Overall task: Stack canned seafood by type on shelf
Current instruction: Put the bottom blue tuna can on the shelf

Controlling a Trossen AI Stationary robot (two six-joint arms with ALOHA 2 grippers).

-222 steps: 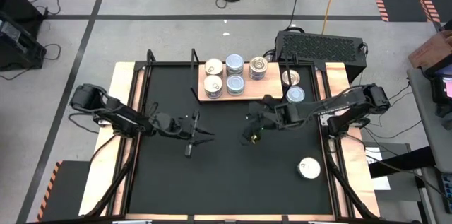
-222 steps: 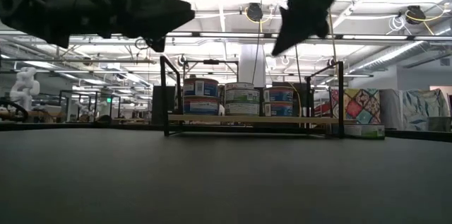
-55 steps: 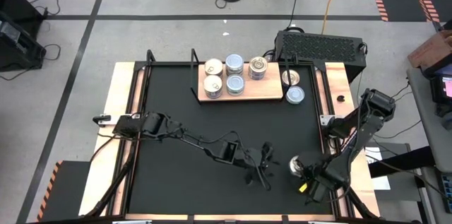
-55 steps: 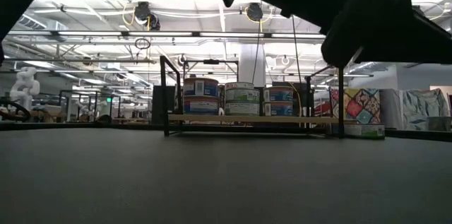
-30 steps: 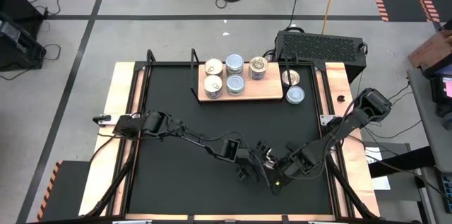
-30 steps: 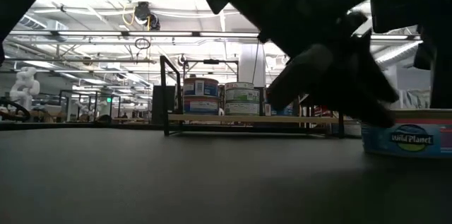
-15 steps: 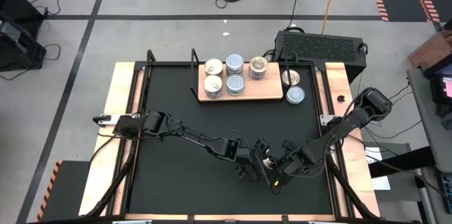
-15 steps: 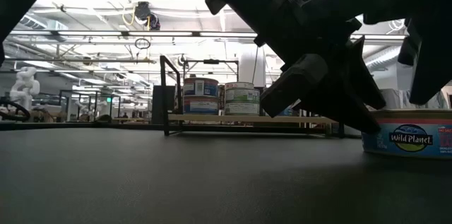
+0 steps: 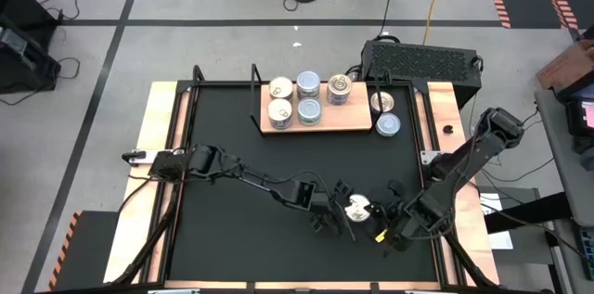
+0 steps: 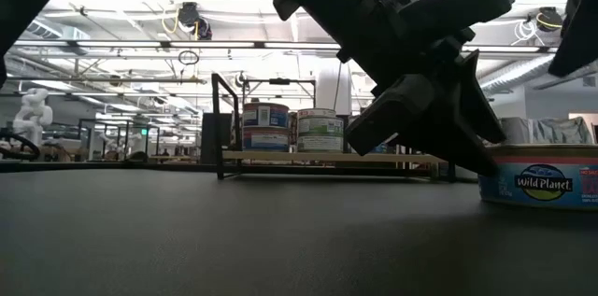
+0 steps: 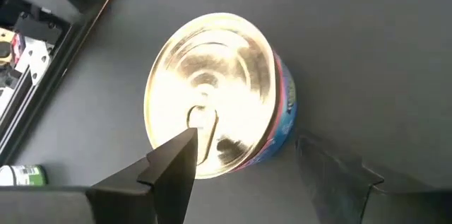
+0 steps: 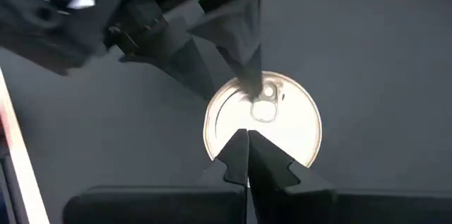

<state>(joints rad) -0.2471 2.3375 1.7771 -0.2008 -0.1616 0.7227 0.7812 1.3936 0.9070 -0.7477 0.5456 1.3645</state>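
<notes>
A short tin (image 9: 357,208) with a goldish pull-tab top (image 11: 212,97) and a blue-and-red side stands on its base near the table's front right. My left gripper (image 9: 342,210) is open and comes at it slanting down from the left, one finger on each side of it (image 11: 247,157). My right gripper (image 9: 380,232) hangs shut just right of the tin and above its near rim (image 12: 247,155). The shelf (image 9: 351,125) at the far edge carries several tins (image 9: 308,99), stacked two high in the low view (image 10: 318,133). My left gripper has one finger (image 11: 173,164) over the edge of the tin's top, and I cannot tell whether it touches. Its other finger (image 11: 332,174) stands clear of the tin's side, with bare table between them. The tin rests upright on the table.
Two loose tins (image 9: 382,102) (image 9: 389,125) stand just right of the shelf. A black ribbed box (image 9: 422,60) sits beyond the far right corner. The black tabletop (image 9: 232,238) has free room on its left and middle.
My right gripper has drawn back from the tin toward the table's right edge, rising and turning, still shut. The tin's top, which it covered from above, now shows. The tin and my left gripper have stayed in place.
</notes>
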